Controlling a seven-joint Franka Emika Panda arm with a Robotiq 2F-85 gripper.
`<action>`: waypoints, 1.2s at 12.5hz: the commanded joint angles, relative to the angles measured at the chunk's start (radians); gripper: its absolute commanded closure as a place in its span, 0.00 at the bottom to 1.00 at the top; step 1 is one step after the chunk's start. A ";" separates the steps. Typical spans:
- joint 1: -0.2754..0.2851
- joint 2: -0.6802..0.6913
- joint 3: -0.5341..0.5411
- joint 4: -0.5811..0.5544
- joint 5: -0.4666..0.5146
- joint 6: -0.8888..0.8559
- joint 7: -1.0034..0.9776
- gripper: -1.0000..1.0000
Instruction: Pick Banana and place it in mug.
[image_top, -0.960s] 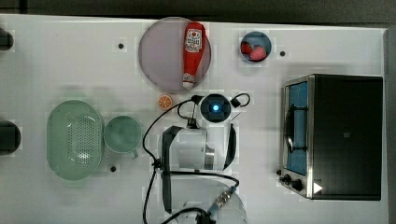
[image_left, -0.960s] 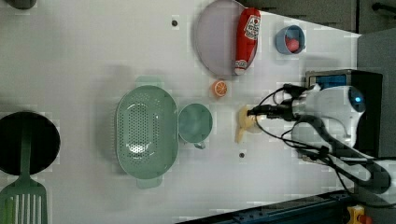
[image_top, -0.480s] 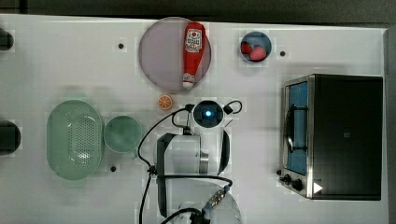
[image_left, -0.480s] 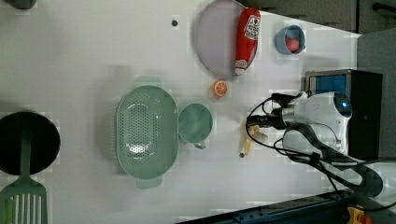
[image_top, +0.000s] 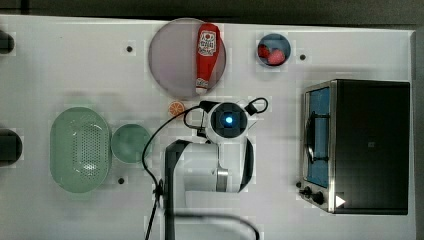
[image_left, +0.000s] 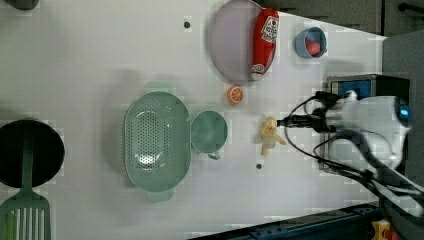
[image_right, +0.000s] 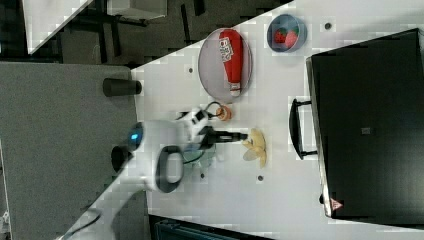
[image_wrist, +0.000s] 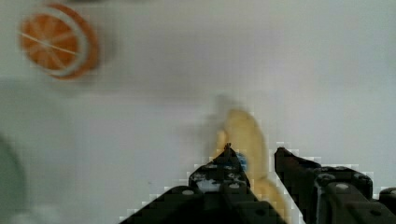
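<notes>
Banana (image_wrist: 245, 135): on the white surface (image_left: 100, 60), below the fingers, long axis running along the hand's reach.
Hand (image_wrist: 254, 161): narrowed above the fruit.
Mug (image_left: 209, 131): beyond the banana, left view's left.

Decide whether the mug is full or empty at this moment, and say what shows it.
Empty. The top view looks straight into the mug: plain green inside. The banana is outside it, below the gripper's fingers.
</notes>
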 joint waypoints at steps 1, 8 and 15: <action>0.000 -0.177 0.004 0.095 -0.016 -0.150 -0.019 0.65; 0.020 -0.351 0.138 0.284 -0.016 -0.528 0.182 0.65; 0.050 -0.293 0.413 0.277 0.002 -0.544 0.699 0.65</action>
